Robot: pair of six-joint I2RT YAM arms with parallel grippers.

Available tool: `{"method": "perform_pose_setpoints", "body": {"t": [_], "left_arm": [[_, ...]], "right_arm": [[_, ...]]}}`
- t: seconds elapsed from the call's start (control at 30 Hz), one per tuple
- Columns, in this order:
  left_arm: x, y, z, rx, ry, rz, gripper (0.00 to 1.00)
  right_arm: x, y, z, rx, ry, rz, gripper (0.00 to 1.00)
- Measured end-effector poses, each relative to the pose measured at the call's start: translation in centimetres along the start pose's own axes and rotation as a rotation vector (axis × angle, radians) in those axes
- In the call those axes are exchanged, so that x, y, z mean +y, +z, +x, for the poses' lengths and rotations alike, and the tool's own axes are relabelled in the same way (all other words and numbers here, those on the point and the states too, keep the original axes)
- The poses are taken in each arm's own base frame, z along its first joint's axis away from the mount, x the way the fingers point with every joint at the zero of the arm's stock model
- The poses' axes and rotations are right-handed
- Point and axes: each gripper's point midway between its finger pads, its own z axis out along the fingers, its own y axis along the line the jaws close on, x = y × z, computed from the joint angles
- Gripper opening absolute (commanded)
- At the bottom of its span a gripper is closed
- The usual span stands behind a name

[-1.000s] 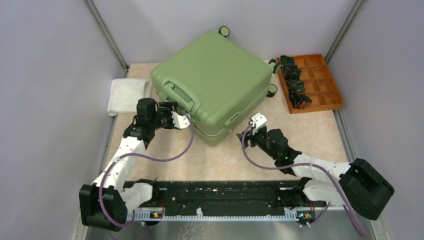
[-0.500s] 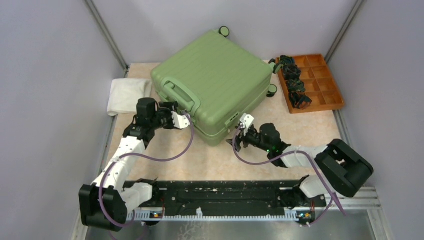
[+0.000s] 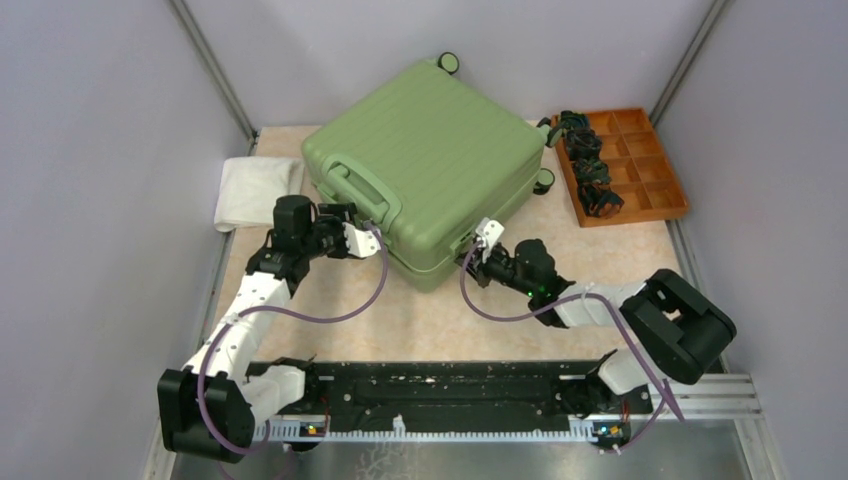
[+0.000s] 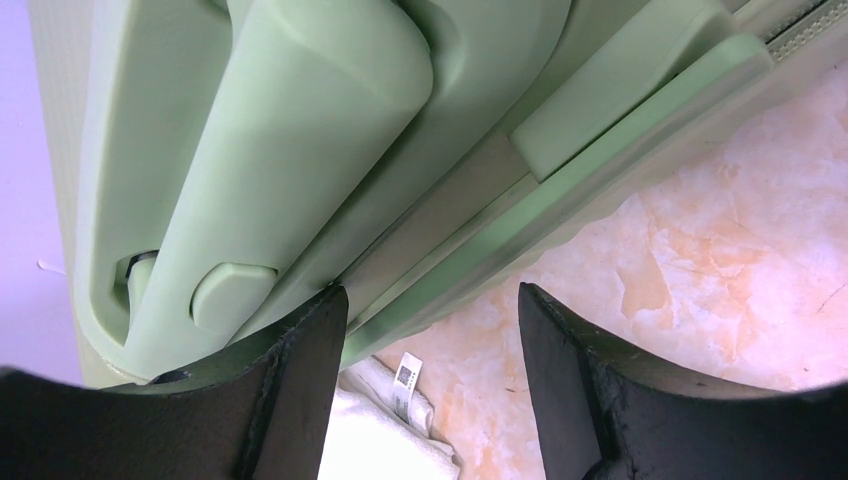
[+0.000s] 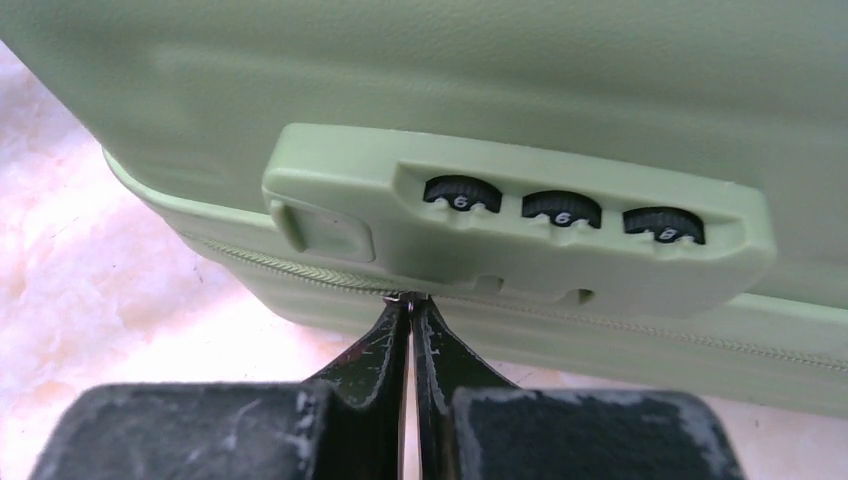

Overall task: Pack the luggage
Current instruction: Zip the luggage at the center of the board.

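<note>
The suitcase [image 3: 430,130] is lying closed and flat in the middle of the counter [image 3: 620,260], so the step in hand is, by my reading, getting the zipper [image 5: 700,335] running. The right gripper [image 5: 411,305] is pressing fully clenched at the zipper line just under the combination lock [image 5: 520,215] (whether the small metal tab at its tips is truly caught, I cannot tell). The left gripper [image 4: 430,300] is standing released, its fingers straddling the suitcase's edge below the handle [image 4: 290,150]. To do this well, the right should be pulling along the seam, not away from it, while the left is bracing the shell against sliding.
</note>
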Motion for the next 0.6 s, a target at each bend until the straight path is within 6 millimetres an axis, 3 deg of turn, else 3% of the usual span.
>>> {"method": "perform_pose_setpoints", "body": {"t": [0.17, 0.6], "left_arm": [[-0.1, 0.0, -0.2, -0.001, 0.001, 0.009, 0.71], [-0.5, 0.1, -0.9, 0.011, 0.012, 0.037, 0.69]], "right_arm": [[0.9, 0.0, -0.1, -0.001, -0.014, -0.002, 0.0], [5.8, -1.0, -0.9, -0.029, -0.183, 0.144, 0.0]]}}
